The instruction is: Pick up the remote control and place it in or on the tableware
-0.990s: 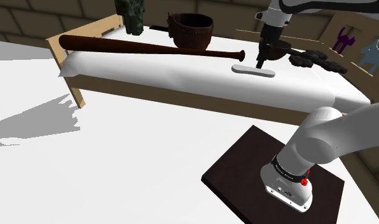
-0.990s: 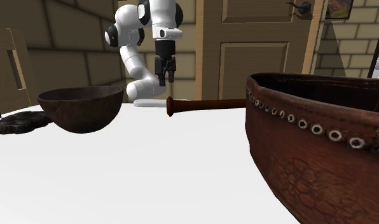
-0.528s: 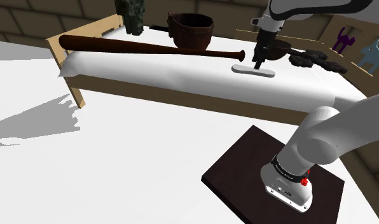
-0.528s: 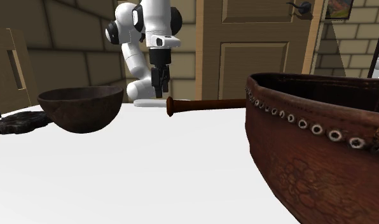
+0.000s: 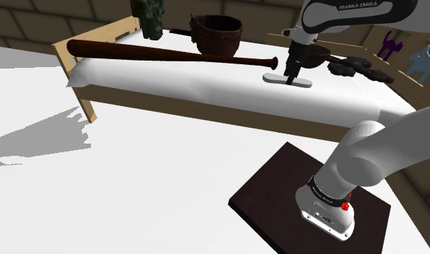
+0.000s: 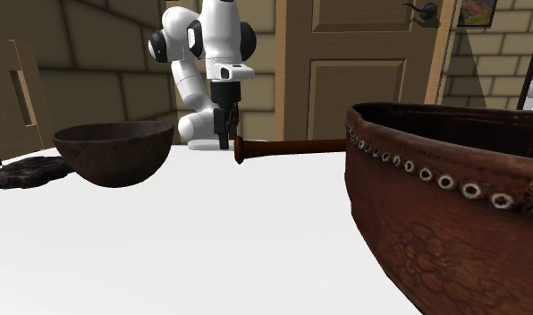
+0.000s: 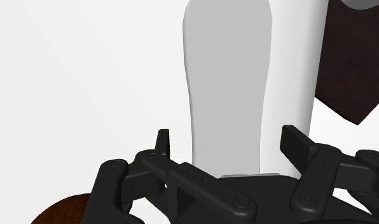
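- Remote [image 5: 287, 80]: flat on bed [image 5: 206, 86], on white cover, just beside bat [image 5: 170, 53] knob end, bowl [image 6: 113, 152] near behind it.
- Pale grey, thin, long slab, seemingly a little narrower where jaws straddle it.
- Jaws: open, one finger each side of remote across its width, gap on both sides, nothing gripped.
- Expect it light, rigid, with smooth shell, so likely slippery; low profile leaves little side wall to catch.
- You want hold across narrow width near mid-length, so it won't tip.
- Get fingertips low against cover before you close.
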Motion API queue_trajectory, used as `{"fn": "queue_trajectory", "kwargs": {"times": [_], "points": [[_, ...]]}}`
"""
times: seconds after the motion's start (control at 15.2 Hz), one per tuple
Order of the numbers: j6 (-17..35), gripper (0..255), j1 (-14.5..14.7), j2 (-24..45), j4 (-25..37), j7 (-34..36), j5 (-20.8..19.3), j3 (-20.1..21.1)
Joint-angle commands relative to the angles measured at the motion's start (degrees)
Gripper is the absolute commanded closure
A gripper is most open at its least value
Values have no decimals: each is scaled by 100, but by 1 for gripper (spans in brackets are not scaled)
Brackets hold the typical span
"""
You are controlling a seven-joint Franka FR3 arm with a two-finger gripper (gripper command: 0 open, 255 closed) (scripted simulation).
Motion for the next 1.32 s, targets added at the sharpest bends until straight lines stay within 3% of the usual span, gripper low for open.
{"fn": "queue_trajectory", "kwargs": {"times": [0.0, 0.26, 0.33, 0.92, 1.25], "points": [[8, 0, 1, 1, -6, 3, 0, 1], [7, 0, 1, 1, -6, 2, 0, 1], [7, 255, 1, 1, -6, 2, 0, 1], [8, 255, 1, 1, -6, 3, 0, 1], [-379, 255, 21, -27, 352, 0, 43, 71]]}}
